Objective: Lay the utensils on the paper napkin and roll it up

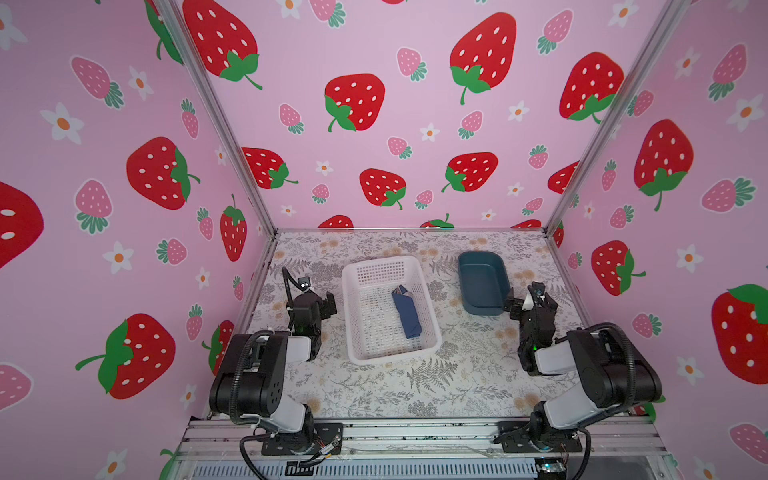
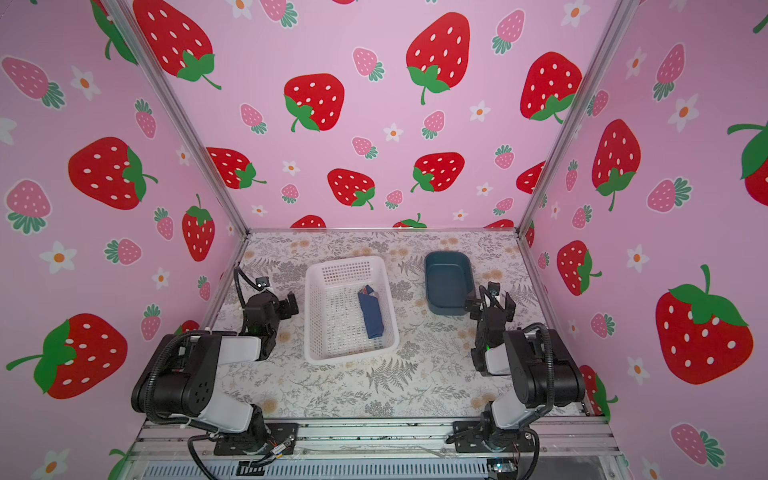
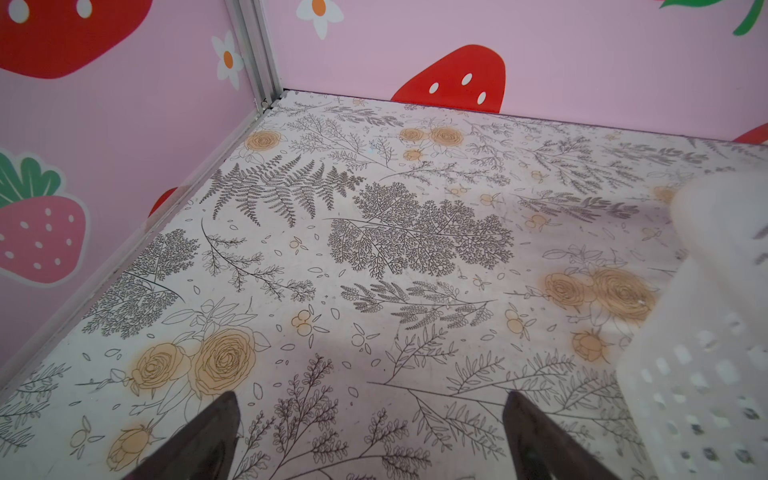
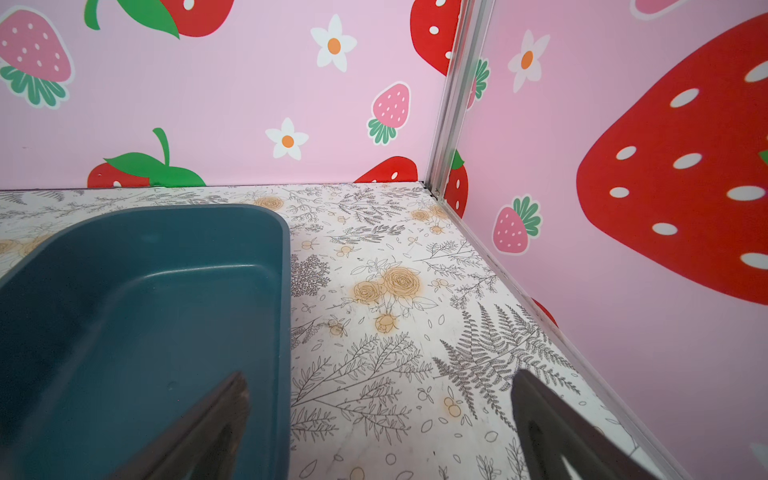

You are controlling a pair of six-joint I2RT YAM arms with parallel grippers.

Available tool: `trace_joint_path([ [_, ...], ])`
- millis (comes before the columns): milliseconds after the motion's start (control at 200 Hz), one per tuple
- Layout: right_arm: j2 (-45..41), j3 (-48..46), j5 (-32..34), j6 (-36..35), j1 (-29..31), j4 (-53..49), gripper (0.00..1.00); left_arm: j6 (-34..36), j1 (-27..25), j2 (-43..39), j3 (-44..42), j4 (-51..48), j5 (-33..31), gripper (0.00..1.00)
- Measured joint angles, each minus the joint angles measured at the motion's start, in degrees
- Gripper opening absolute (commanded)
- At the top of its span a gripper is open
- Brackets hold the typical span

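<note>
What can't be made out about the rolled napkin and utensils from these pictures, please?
- utensils: in both top views the paper napkin wraps them; only shiny tips show, too small to count.
- Napkin's underside: hidden against the basket floor.
- Wrist views: neither shows the napkin; the left wrist view catches only a blurred basket wall.

Bright, even, diffuse light in both top views, colours saturated, with faint soft shadows on the table (image 1: 374, 390). Heavy wide-angle stretch toward the edges. Paper napkin (image 1: 406, 316) small, low detail. Left wrist view: white basket (image 3: 706, 374) close to lens, badly blurred. Right wrist view sharp on the table print — teal tray (image 4: 124, 311) dim inside.
</note>
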Motion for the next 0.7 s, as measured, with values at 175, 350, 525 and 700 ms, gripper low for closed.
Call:
trace_joint_path([
  [175, 0.00, 0.00, 0.22, 0.00, 0.02, -0.11, 1.00, 0.31, 0.00, 0.00, 0.00, -0.02, 0.00, 0.99],
  [350, 0.00, 0.00, 0.39, -0.02, 0.02, -0.15, 1.00, 0.33, 0.02, 0.00, 0.00, 0.00, 0.15, 0.99],
  [525, 0.00, 0.00, 0.42, -0.02, 0.11, -0.15, 1.00, 0.33, 0.00, 0.00, 0.00, -0.02, 0.39, 0.99],
  [700, 0.00, 0.00, 0.42, -0.02, 0.13, -0.22, 1.00, 0.33, 0.00, 0.00, 0.00, -0.02, 0.39, 0.99],
])
